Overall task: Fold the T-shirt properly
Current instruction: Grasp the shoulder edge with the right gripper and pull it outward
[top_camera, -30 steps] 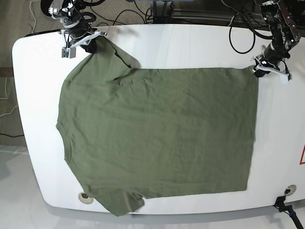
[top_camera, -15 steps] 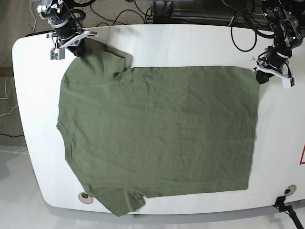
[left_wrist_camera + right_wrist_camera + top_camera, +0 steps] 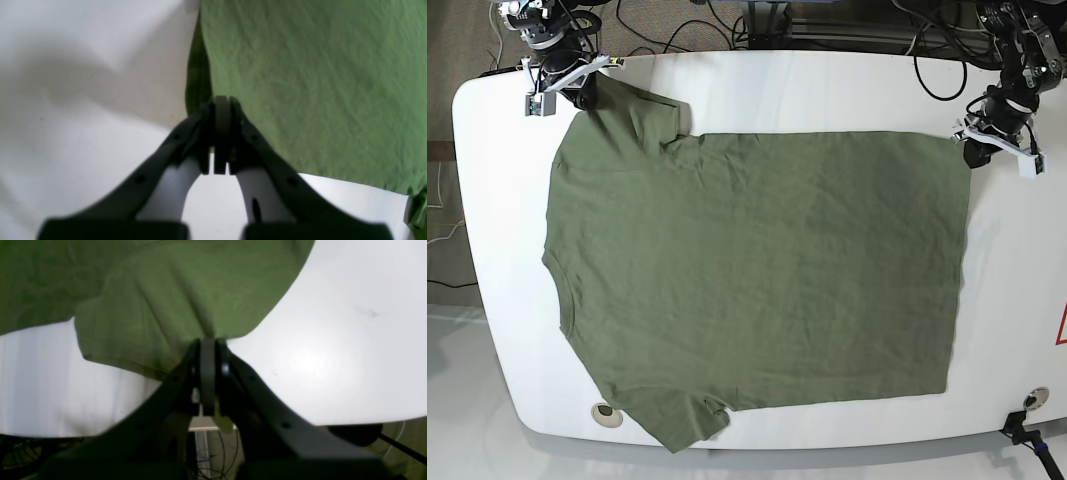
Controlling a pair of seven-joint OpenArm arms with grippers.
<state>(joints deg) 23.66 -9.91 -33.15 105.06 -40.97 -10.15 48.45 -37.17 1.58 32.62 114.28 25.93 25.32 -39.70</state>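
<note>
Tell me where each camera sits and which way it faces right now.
Base: overhead, looking down on the white table, the whole T-shirt, both arms.
Left wrist: behind the left gripper, fingers shut on the T-shirt's hem corner.
Right wrist: behind the right gripper, shut on the sleeve.
Shared: base also shows the right gripper on that sleeve, and the left gripper.
</note>
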